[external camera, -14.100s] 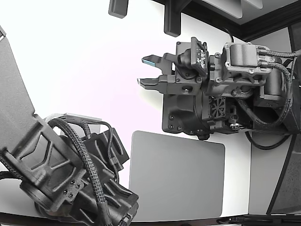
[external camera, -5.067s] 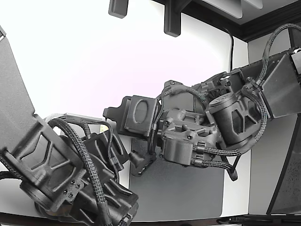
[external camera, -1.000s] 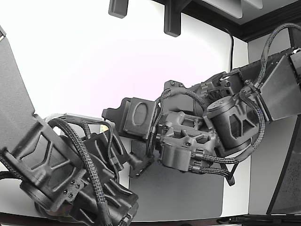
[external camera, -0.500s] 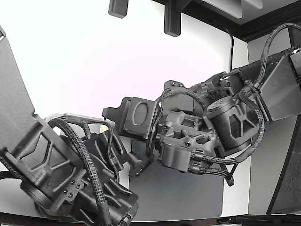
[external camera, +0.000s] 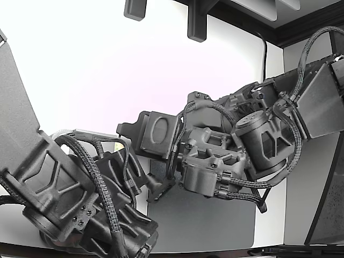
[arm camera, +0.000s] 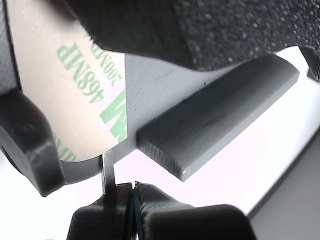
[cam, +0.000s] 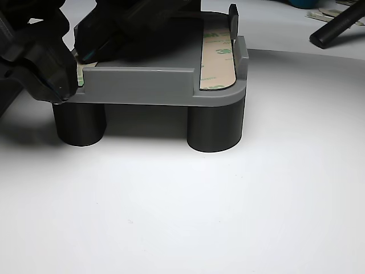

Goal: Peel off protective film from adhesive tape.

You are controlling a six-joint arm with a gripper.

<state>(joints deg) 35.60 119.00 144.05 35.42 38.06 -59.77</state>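
In the exterior view, a bulky black second arm [external camera: 80, 199] with braided cables fills the view's left and lower corner. Just to its right, the black six-joint arm [external camera: 258, 145] reaches in from the view's right over a flat grey rectangular mat [external camera: 215, 220] on the white table [external camera: 97, 64]. Its gripper [external camera: 156, 185] points down toward the second arm at the mat's near corner, but from here the fingertips are too dark and crowded to read.

The other view shows a grey plastic tray-like fixture [cam: 148, 85] standing on dark round cylindrical feet [cam: 215, 125]. At this view's left, black gripper parts [cam: 43, 63] crowd the fixture's corner, where a sliver of pale film edge [cam: 80, 73] shows. At the right end lies a beige strip of adhesive tape liner with green 3M print [cam: 218, 60], flat against the fixture's raised wall.

In the wrist view, the beige protective film with green 468MP lettering [arm camera: 70, 95] lies on the grey fixture, beside a raised grey rectangular bar [arm camera: 220, 115]. A thin grey tab [arm camera: 108, 172] drops from the fixture's edge by the film's rounded end across the left dark finger, and the fingertips are drawn nearly together to the right of it; whether that tab is film or fixture I cannot tell.
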